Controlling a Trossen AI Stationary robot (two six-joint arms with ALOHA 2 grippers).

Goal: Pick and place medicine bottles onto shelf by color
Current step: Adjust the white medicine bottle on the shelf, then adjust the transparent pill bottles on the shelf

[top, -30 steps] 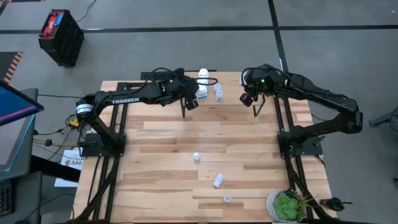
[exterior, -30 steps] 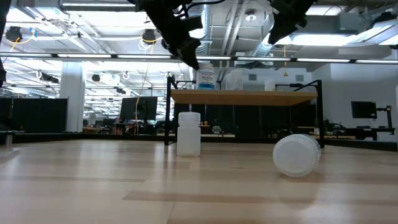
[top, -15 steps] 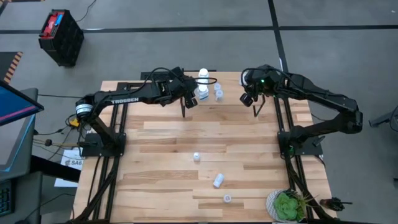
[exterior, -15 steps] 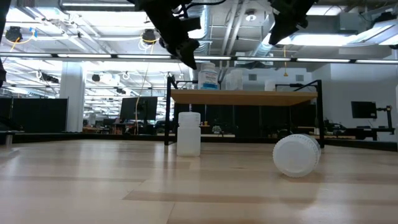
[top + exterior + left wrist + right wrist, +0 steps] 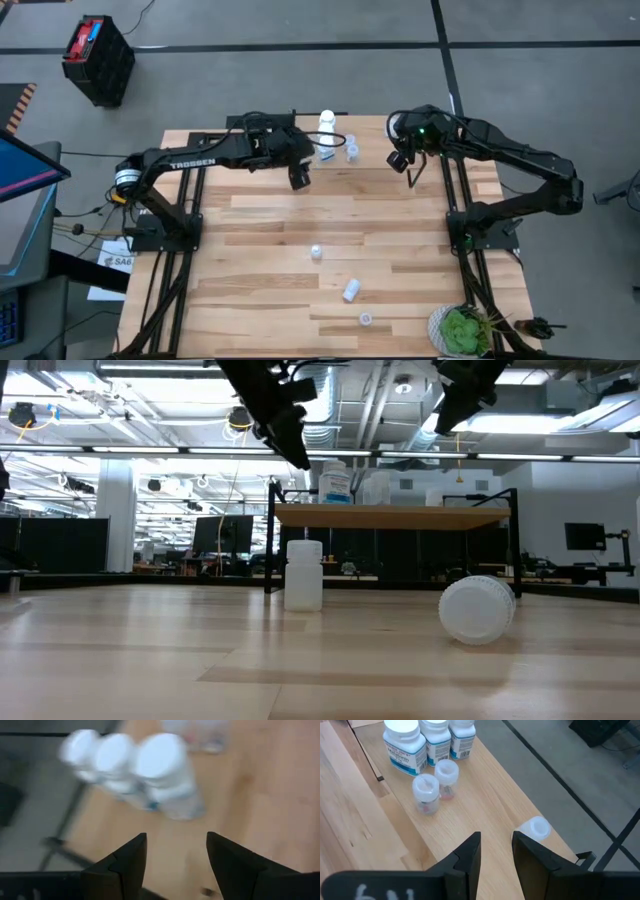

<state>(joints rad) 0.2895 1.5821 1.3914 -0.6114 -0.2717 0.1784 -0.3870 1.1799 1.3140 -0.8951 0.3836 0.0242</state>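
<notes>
White bottles (image 5: 160, 770) prob. ahead of L claw (image 5: 176, 851)

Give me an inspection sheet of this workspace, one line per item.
Surface: slatted wooden table.
Job's things: three white bottles and three small translucent ones stand on the shelf; three bottles remain on the table.
Clutter: potted plant at a table corner.
Grippers: left gripper open, empty, beside the shelf; right gripper slightly open, empty, above it.
Cables: black cable near the shelf.
Surroundings: black crate on the floor.
</notes>
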